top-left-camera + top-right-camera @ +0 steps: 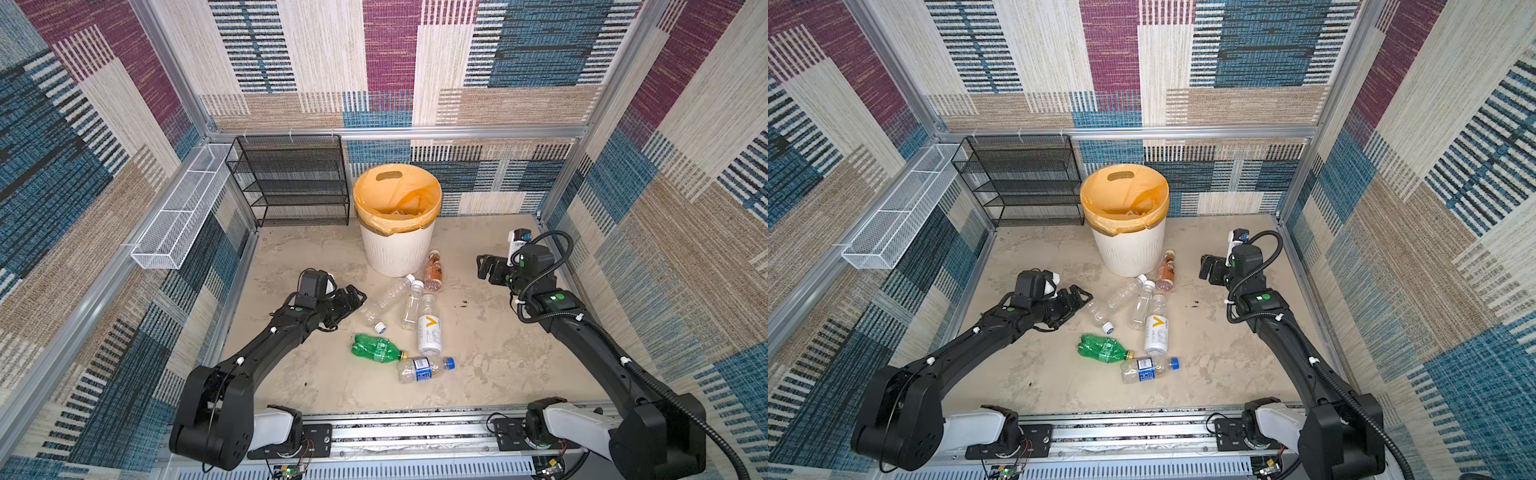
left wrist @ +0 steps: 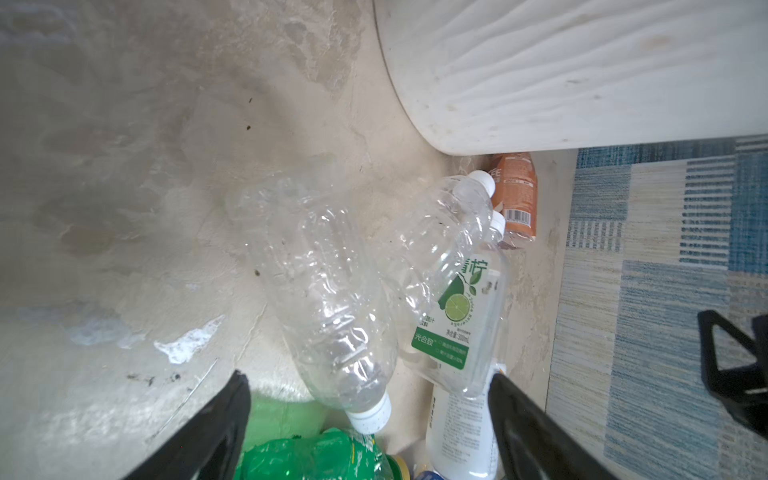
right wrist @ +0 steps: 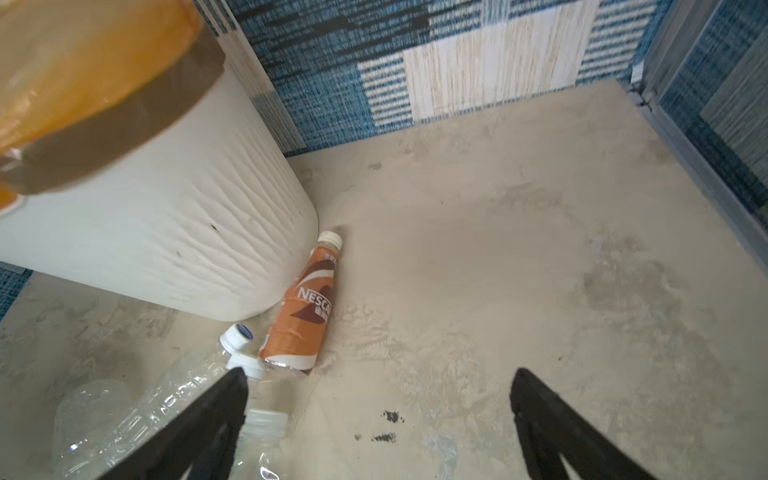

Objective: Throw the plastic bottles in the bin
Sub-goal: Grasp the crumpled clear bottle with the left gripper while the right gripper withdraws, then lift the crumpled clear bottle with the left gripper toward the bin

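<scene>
The bin (image 1: 397,249), white and ribbed with an orange bag, stands at the back of the floor. Several plastic bottles lie in front of it: an orange-labelled one (image 1: 433,272) against its base, two clear ones (image 1: 390,293), a white-labelled one (image 1: 429,328), a green one (image 1: 376,348) and a blue-capped one (image 1: 424,369). My left gripper (image 1: 357,297) is open, low beside a small clear bottle (image 2: 328,299) that lies ahead of its fingers untouched. My right gripper (image 1: 484,268) hangs open and empty right of the bin, over bare floor near the orange-labelled bottle (image 3: 303,316).
A black mesh shelf rack (image 1: 291,183) stands left of the bin against the back wall. A white wire basket (image 1: 183,212) hangs on the left wall. Patterned walls close in the floor on three sides, and a metal rail (image 1: 395,432) runs along the front.
</scene>
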